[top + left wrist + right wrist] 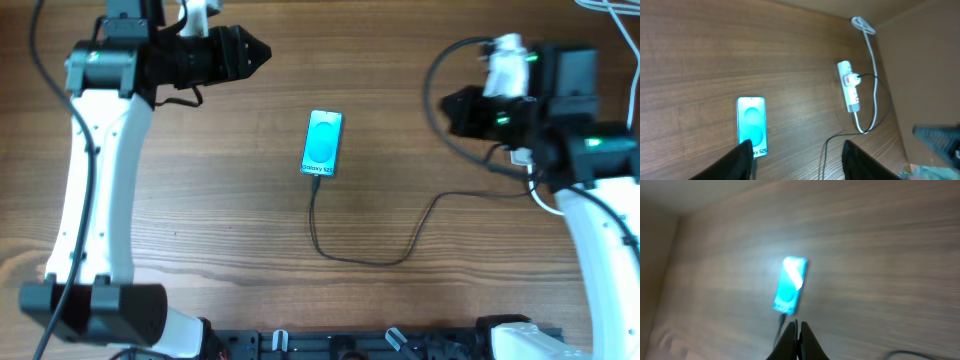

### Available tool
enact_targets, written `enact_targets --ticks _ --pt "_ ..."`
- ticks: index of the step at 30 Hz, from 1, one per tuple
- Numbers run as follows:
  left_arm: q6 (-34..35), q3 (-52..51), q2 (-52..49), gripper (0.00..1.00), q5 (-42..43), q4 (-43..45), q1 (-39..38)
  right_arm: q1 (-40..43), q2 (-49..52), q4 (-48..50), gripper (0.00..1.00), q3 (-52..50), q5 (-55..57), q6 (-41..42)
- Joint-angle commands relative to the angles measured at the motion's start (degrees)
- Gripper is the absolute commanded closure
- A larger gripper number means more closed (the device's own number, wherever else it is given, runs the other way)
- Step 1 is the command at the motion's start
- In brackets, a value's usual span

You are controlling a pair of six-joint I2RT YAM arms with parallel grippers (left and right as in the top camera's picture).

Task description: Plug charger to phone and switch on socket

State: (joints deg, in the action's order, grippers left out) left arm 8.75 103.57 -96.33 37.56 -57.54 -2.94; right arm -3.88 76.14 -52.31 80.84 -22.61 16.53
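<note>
The phone [322, 143] lies face up mid-table, its turquoise screen lit. It also shows in the left wrist view [751, 125] and the right wrist view [790, 285]. The charger's thin black cable [350, 258] meets the phone's near end and curves right; its connector [781, 321] sits at the phone's edge. The white socket [848, 86] with a white plug in it shows in the left wrist view; in the overhead view my right arm hides it. My left gripper [262, 52] is open and empty [795, 161], far left of the phone. My right gripper [452, 108] is shut and empty [799, 330], right of the phone.
A thicker white cable [871, 55] runs from the socket's near end up past it to a looped end at the table's far edge. A bare wooden table [200, 220] lies all round. A brown wall edge [920, 75] stands beyond the socket.
</note>
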Motion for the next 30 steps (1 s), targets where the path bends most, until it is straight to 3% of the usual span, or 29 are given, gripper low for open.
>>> enact_targets --ticks 1,3,4,7,12,23,30 --pt "-0.59 -0.15 2.19 0.26 0.26 -0.17 -0.04 9.57 -1.46 -2.71 0.96 6.08 -1.55 -4.9" --pt "-0.57 -0.15 2.14 0.13 0.26 -0.87 -0.04 16.5 -1.46 -4.42 0.96 8.61 -2.75 -6.51" --pt "-0.57 -0.15 2.1 0.0 0.26 -1.33 -0.07 21.53 -1.46 -4.59 0.96 9.01 -2.82 -6.62" --pt "-0.59 -0.15 2.1 0.0 0.26 -1.44 -0.04 33.2 -0.55 -4.28 0.96 8.98 -2.95 -7.19" --pt "-0.59 -0.15 2.1 0.0 0.26 -1.46 -0.04 43.41 5.68 -2.14 0.96 8.7 -2.93 -7.65" --pt "-0.59 -0.15 2.1 0.0 0.26 -1.46 -0.04 44.65 28.0 4.39 0.95 8.68 -7.1 -7.37" --pt "-0.59 -0.15 2.1 0.0 0.26 -1.46 -0.04 42.47 39.28 8.9 0.96 8.68 -12.9 -2.27"
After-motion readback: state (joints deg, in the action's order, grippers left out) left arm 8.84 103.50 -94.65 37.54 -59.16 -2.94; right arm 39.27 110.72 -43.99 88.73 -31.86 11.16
